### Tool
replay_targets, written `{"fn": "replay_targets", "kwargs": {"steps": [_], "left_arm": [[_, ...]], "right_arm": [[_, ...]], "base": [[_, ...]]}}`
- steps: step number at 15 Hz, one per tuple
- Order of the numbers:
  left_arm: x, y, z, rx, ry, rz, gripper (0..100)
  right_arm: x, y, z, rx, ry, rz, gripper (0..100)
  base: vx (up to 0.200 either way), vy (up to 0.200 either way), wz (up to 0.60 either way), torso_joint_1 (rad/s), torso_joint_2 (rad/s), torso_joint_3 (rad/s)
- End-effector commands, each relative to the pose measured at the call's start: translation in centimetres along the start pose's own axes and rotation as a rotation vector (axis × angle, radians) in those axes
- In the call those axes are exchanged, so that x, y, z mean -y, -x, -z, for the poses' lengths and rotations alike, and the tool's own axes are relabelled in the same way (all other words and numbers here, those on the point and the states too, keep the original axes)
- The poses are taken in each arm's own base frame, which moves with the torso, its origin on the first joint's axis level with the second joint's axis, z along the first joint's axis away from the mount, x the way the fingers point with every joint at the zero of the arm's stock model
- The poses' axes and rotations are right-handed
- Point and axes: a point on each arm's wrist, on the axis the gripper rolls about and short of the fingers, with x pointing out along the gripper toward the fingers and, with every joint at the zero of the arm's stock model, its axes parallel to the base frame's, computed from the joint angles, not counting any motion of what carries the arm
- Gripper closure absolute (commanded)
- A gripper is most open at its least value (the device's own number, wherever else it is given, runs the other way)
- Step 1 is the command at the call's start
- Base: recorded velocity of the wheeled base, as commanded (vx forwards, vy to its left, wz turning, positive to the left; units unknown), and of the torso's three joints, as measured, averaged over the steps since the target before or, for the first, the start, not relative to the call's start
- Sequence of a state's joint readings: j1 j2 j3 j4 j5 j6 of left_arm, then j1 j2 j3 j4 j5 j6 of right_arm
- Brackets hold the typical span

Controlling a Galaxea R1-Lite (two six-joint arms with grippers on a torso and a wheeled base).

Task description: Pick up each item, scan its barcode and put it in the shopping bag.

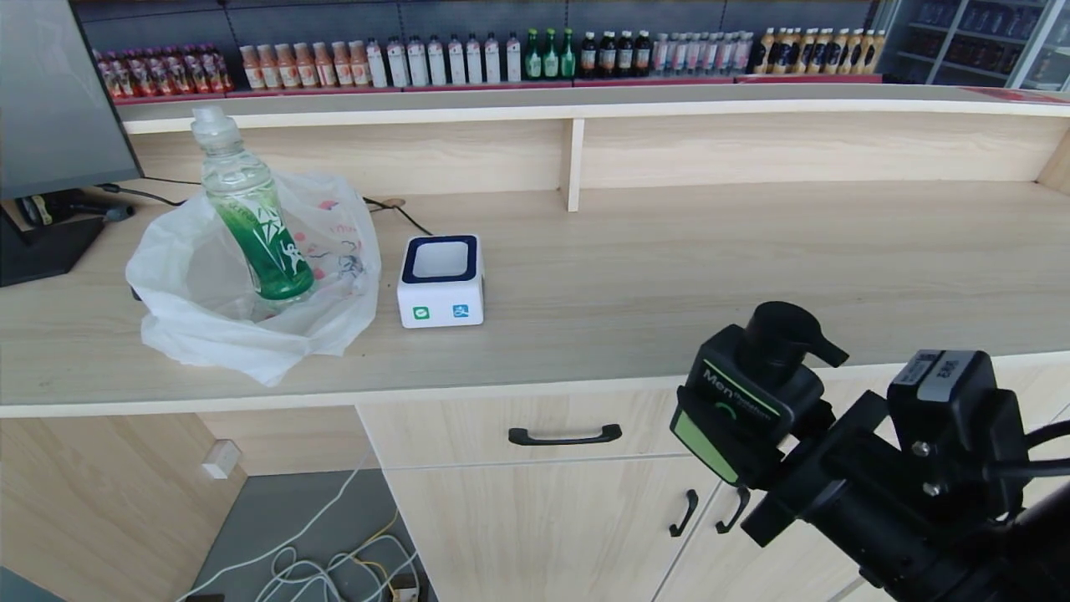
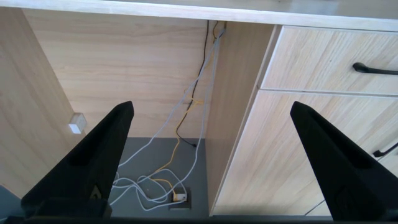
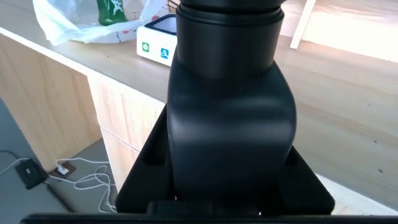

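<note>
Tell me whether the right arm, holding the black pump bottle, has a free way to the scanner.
Probably yes: the right gripper holds the pump bottle before the edge of the counter, and only bare wood lies between it and the scanner.

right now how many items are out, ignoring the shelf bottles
2: a green-label bottle leaning in the shopping bag, a black pump bottle in the right claw. The bag may hide more.

1. I see a black pump bottle (image 1: 756,376) with a green label panel.
2. The clear bottle (image 1: 251,217) wears a green label with white leaf marks.
3. The shopping bag (image 1: 180,276) is translucent white, printed red.
4. The scanner (image 1: 440,280) is white, dark-blue rimmed.
5. The worktop (image 1: 710,251) is pale wood grain.
</note>
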State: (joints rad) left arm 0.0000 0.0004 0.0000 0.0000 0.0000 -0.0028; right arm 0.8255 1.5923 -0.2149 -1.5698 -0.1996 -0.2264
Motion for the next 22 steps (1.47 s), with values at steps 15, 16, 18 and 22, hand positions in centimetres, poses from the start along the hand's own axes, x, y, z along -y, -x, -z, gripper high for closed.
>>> {"fn": "replay_targets", "kwargs": {"steps": [15,16,18,22], "left_arm": [[0.0,0.0,0.0,0.0,0.0,0.0,0],[0.0,0.0,0.0,0.0,0.0,0.002,0],[0.0,0.0,0.0,0.0,0.0,0.0,0],[0.0,0.0,0.0,0.0,0.0,0.002,0]], "right_arm": [[-2.5,3.8,-1.7,0.337,0.702,-0.439,100],[-2.5,3.7,-1.8,0.359,0.769,-0.423,100],[-2.6,3.3,-2.4,0.393,0.817,-0.399,100],[-2.8,2.3,-3.2,0.473,1.019,-0.332,100]], "base": [[0.0,0.0,0.0,0.0,0.0,0.0],[0.0,0.0,0.0,0.0,0.0,0.0],[0.0,0.0,0.0,0.0,0.0,0.0],[0.0,0.0,0.0,0.0,0.0,0.0]]}}
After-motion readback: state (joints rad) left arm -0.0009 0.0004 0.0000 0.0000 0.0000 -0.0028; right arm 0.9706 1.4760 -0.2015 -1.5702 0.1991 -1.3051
